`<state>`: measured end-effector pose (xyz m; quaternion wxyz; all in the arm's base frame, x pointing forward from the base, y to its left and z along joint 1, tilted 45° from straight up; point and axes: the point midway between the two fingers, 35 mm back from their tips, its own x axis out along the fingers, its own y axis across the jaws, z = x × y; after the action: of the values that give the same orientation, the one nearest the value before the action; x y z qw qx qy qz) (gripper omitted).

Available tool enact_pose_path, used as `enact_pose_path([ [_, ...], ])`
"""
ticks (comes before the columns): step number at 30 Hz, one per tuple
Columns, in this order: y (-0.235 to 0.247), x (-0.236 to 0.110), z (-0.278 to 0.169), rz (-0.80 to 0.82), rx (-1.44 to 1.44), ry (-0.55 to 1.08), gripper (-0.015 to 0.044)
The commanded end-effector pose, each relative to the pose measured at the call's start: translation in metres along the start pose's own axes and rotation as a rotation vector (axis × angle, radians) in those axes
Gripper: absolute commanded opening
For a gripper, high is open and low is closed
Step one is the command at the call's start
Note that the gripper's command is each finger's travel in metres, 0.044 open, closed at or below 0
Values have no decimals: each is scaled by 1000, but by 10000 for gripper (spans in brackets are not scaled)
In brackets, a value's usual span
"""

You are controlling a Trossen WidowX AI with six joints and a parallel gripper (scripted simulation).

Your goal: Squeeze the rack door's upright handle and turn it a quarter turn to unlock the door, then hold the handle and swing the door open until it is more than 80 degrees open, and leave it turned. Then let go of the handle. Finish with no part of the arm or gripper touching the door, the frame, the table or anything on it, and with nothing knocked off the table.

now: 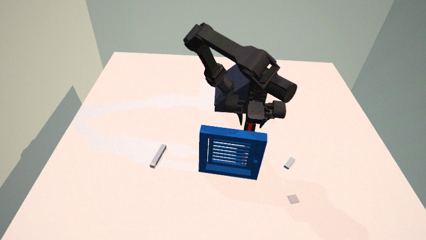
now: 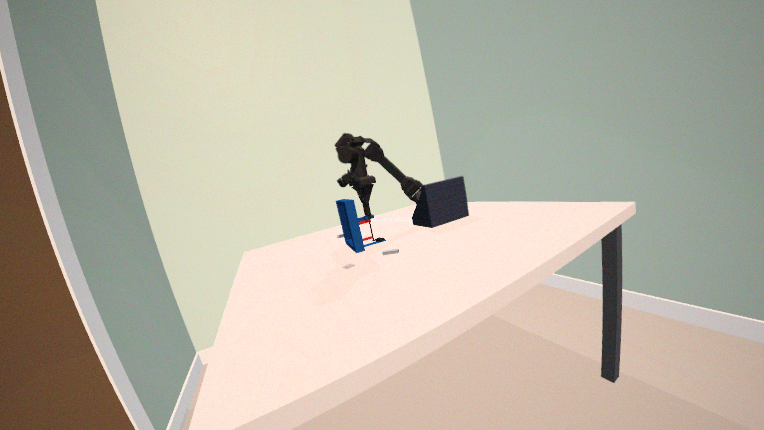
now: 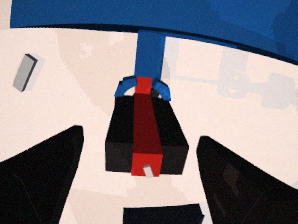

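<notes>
Your black jointed arm (image 1: 226,41) (image 2: 392,165) arches over, its black two-fingered gripper (image 1: 251,123) (image 2: 367,205) (image 3: 141,139) pointing down, fingers parted.

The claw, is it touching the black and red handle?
Apart. The wrist view shows pale table between each side of the handle and the claw.

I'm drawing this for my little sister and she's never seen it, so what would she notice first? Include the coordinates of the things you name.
Probably the bright blue frame (image 1: 202,152) (image 2: 350,227) standing up on the pale table (image 1: 104,202) (image 2: 299,320), with thin bars across its middle. Next, the big black arm (image 1: 226,41) (image 2: 392,168), bent over behind the frame in the top view. Up close in the wrist view, a black handle with a red stripe (image 3: 146,125) sits between the gripper's (image 3: 141,132) two open fingers.
</notes>
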<state>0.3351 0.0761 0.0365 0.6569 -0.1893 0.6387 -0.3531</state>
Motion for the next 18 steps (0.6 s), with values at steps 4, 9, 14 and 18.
enact_pose_path([
  [4, -1, 15, -1, 5, -4, 20, 292],
  [9, -2, 23, -1, 10, -4, 28, 292],
  [14, -2, 30, -2, 14, -5, 36, 292],
  [18, -2, 31, -2, 14, -5, 37, 239],
])
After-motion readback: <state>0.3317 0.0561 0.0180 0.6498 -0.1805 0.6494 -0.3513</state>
